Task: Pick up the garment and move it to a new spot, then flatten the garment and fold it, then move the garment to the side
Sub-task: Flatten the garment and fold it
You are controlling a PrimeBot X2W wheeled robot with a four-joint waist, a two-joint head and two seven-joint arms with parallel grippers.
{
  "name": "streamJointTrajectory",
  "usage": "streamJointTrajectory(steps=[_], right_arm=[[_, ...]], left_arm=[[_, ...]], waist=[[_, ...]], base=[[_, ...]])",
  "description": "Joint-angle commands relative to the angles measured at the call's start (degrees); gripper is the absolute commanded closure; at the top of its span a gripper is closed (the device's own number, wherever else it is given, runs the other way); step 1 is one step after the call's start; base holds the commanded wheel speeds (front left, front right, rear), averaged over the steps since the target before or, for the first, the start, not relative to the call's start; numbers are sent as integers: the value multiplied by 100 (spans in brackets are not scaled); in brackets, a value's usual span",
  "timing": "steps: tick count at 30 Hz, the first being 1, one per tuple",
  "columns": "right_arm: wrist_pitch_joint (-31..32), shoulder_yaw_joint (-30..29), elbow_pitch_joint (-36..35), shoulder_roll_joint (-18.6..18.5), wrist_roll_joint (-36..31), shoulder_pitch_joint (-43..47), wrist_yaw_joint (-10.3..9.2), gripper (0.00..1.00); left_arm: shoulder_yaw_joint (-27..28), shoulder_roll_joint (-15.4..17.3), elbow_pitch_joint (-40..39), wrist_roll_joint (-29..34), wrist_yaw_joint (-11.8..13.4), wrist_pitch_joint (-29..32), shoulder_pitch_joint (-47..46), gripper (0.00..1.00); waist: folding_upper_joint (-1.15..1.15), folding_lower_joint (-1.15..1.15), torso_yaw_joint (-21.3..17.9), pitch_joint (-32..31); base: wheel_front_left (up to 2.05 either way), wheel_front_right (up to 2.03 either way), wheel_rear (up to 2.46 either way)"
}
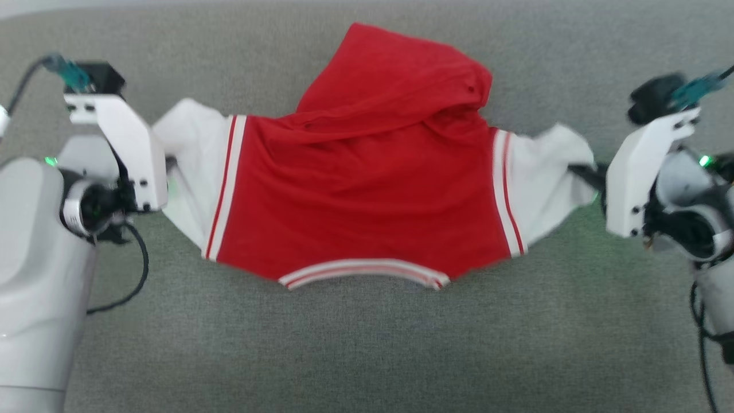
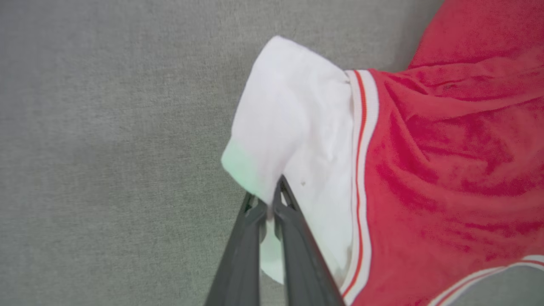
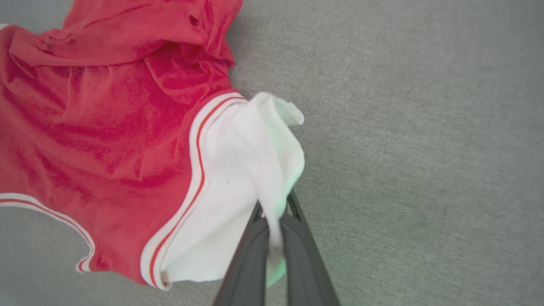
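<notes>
The left claw [image 2: 270,199] was closed tight on the white cuff at the left end of the garment [image 1: 367,189], with a pinch of cloth caught between its two dark fingers. The right claw [image 3: 274,212] was likewise clamped on the cuff at the opposite end, and a strip of white cloth ran down between its fingers. Both cuffs looked drawn outward toward the claws.

The head view gave the whole garment, spread crosswise between the two arms in the middle of the grey woven surface [image 1: 367,344]. There the claws' fingers were mostly hidden behind the white wrist housings and the cuffs. That view also showed the pale left forearm [image 1: 28,287] and a black cable [image 1: 140,269] looping beside it. Each wrist view showed its own fingertips biting the cloth, a faint green tint on the cuff beside them, and one end of the garment.

The garment was bright red and wrinkled. At each end it had a broad white cuff, set off from the red by thin red-and-white stripes. A white band with a red stripe curved along its near edge. At the far side a loose red flap, rather like a hood, lay bunched and folded over the body. Whether the middle rested on the surface or hung just above it could not be told.
</notes>
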Motion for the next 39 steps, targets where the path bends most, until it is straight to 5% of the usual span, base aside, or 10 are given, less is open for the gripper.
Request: streamJointTrajectory(steps=[1, 14, 39], right_arm=[[-23, -34, -71, -44, 34, -40, 1, 100], [119, -685, -1000, -137, 193, -668, 1, 100], [-1142, -718, 190, 113, -227, -2730, 1, 100]], left_arm=[[15, 5, -81, -22, 28, 35, -85, 100], [249, 140, -1109, -133, 320, 415, -866, 100], [395, 180, -198, 20, 182, -475, -2434, 100]], waist=[[0, 0, -17, -121], [0, 0, -110, -944], [0, 0, -240, -1314]], base=[[0, 0, 0], [0, 0, 0], [0, 0, 0]])
